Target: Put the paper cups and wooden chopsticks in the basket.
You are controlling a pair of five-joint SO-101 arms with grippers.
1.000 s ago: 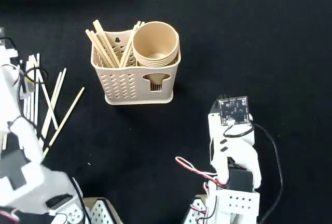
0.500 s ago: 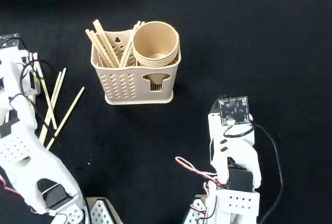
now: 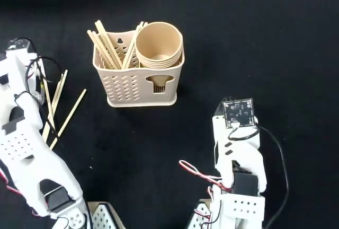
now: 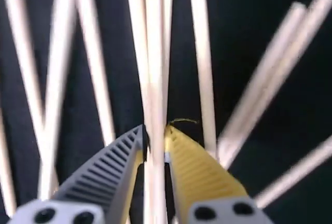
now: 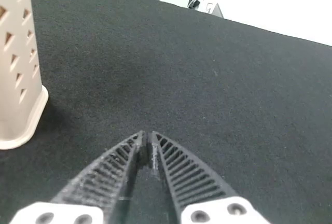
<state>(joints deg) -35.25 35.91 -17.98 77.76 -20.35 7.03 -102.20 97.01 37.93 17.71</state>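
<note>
Pinching a chopstick, the left end effector is perpendicular to its long axis.

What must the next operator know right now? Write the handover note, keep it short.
Left claw: shut on loose chopsticks lying on the table left of the basket.
Right claw: shut, empty, over the table right of the basket.
Done: paper cups stacked in the basket, stored chopsticks beside them.
Left: lift the gripped sticks into the basket, then the remaining ones.
</note>
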